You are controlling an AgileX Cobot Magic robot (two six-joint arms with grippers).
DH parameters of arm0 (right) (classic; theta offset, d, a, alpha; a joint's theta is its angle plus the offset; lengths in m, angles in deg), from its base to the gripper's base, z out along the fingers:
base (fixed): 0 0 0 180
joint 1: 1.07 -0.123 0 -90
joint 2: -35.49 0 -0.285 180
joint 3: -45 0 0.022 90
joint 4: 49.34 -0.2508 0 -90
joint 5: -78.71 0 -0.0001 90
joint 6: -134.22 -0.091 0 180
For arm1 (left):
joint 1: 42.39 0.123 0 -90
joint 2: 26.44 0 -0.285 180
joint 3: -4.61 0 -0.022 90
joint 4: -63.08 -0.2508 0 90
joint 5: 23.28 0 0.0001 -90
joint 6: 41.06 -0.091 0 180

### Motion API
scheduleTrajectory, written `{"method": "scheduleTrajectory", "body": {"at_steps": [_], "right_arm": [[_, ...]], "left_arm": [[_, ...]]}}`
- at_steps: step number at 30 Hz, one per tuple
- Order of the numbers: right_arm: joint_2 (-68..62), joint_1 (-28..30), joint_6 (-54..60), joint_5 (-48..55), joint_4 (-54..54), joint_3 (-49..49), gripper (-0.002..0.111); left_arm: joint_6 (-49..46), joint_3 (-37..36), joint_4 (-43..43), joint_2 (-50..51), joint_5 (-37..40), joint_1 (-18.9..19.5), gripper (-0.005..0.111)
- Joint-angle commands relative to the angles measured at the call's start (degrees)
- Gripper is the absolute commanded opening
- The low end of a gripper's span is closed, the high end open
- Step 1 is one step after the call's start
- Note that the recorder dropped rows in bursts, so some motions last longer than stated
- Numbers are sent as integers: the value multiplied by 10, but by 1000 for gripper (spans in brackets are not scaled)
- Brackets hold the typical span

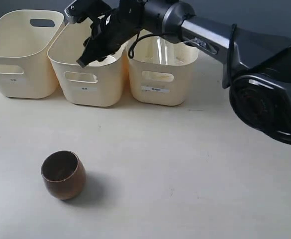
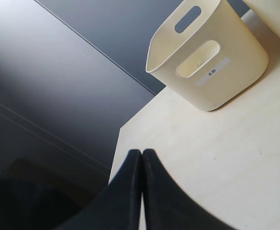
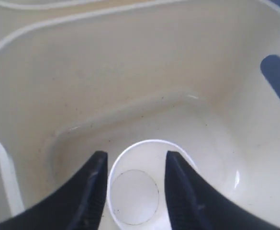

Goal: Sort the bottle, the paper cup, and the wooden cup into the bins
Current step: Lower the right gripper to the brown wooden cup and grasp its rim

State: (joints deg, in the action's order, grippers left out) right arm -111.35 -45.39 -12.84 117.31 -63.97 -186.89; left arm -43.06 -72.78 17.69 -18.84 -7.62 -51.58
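Paper cup (image 3: 139,184): upright inside the middle bin (image 1: 88,74), between the fingers of the right pincer (image 3: 134,167), which is spread wide
Wooden cup (image 1: 62,175): on the tabletop (image 1: 185,164), toward 7 o'clock
Left pincer (image 2: 142,158): fingers pressed together, empty
Bottle (image 1: 160,49): in the right bin (image 1: 162,74)

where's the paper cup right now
The paper cup sits upright inside the middle bin, seen in the right wrist view just below the open right gripper, which hangs over that bin in the exterior view.
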Motion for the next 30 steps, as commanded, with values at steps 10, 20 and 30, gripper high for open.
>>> {"method": "scheduleTrajectory", "body": {"at_steps": [10, 20, 30], "right_arm": [[142, -85, 51, 314, -72, -3, 51], [141, -198, 30, 314, -50, 75, 63], [141, -216, -2, 314, -26, 162, 63]], "left_arm": [[5, 2, -1, 2, -7, 0, 0], [5, 2, -1, 2, -7, 0, 0], [5, 2, -1, 2, -8, -1, 0]]}}
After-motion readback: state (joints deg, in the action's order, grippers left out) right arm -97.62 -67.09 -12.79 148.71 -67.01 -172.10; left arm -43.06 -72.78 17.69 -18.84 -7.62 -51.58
